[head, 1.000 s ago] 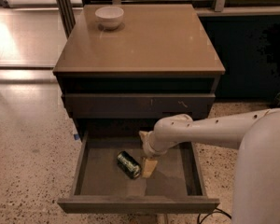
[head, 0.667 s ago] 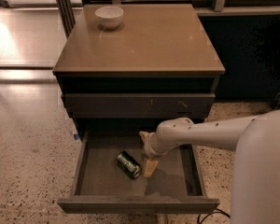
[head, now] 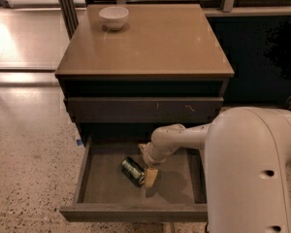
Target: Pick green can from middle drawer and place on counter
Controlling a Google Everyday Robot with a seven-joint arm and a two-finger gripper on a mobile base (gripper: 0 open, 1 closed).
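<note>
The green can (head: 133,171) lies on its side on the grey floor of the open drawer (head: 134,212), left of centre. My gripper (head: 146,162) reaches down into the drawer from the right, just right of the can. Its two pale fingers stand apart, open; the nearer fingertip (head: 152,176) is right against the can's right end, and the other points toward the drawer's back. Nothing is held. The tan counter (head: 150,47) is above, on top of the dark cabinet.
A white bowl (head: 113,17) stands at the counter's far left corner. A closed drawer front with pale scratch marks (head: 143,108) sits just above the open drawer. My white arm (head: 252,174) fills the lower right. Speckled floor (head: 29,169) lies to the left.
My gripper has shifted a little to the left, closer to the can. More of my arm fills the lower right. The can has not moved.
</note>
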